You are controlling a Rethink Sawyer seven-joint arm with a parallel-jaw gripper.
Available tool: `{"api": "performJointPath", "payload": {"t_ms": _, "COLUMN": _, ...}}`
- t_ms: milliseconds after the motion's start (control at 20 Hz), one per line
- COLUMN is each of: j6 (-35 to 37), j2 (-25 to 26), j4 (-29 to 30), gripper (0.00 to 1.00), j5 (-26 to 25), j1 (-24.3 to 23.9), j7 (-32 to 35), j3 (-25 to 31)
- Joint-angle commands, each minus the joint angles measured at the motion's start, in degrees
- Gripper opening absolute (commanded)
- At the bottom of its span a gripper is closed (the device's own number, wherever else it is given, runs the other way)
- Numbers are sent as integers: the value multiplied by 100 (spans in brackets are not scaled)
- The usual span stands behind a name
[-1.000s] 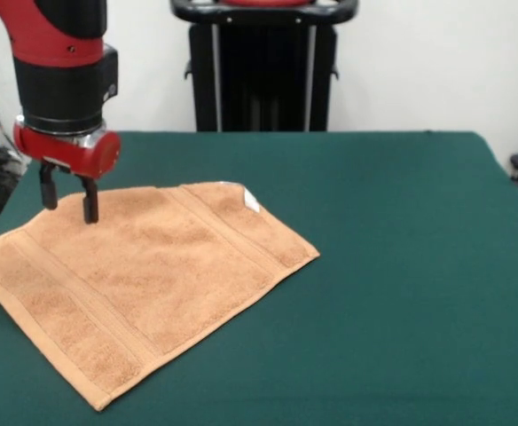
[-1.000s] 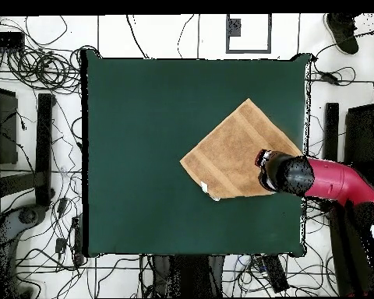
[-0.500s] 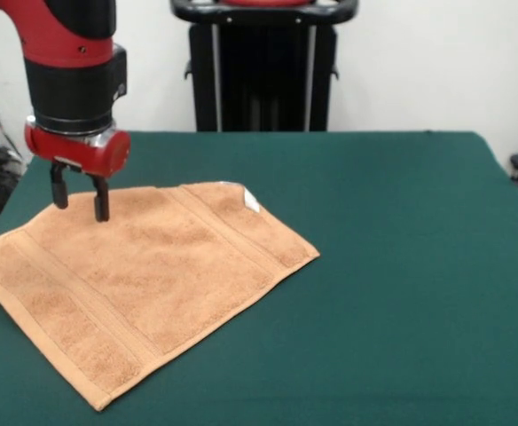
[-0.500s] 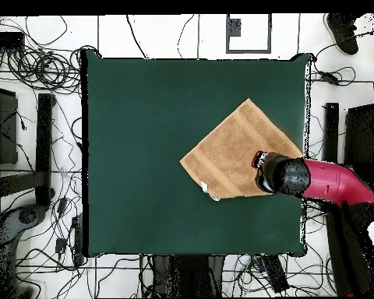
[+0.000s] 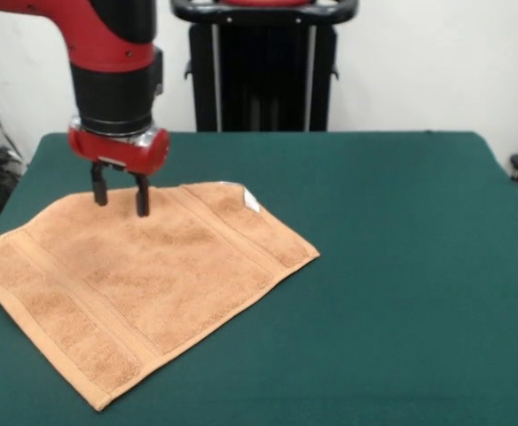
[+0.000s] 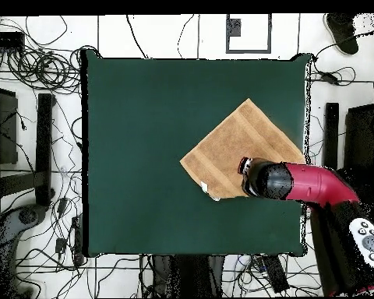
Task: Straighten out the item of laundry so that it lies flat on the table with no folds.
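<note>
The orange-tan towel [image 5: 144, 275] lies on the green table [image 5: 392, 266] at the front view's left, turned like a diamond, with band stripes near two edges. Its far corner by the small white tag [image 5: 251, 201] looks folded under, giving a straight far edge. The overhead view shows the towel [image 6: 229, 148] near the table's right edge. My gripper [image 5: 119, 193] hangs open and empty just above the towel's far edge, fingers [image 5: 141, 197] pointing down. In the overhead view the arm covers the gripper [image 6: 252, 177] and part of the towel.
The robot's black pedestal [image 5: 263, 67] stands behind the table's far edge. The towel's left corner reaches the table's left edge in the front view. Cables [image 6: 34, 70] and black stands lie on the floor around the table [image 6: 143, 117].
My gripper has moved to the right in the front view, along the towel's far edge toward the tag. It stays open. The towel has not moved.
</note>
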Motion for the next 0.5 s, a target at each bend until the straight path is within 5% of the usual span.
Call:
{"api": "performJointPath", "payload": {"t_ms": 50, "j6": -439, "j2": 27, "j4": 724, "gripper": 100, "j5": 92, "j1": 440, "j7": 506, "j3": 149}}
{"api": "performJointPath", "payload": {"t_ms": 500, "j6": -809, "j2": -118, "j4": 664, "gripper": 100, "j5": 383, "j1": 925, "j7": 1465, "j3": -522}}
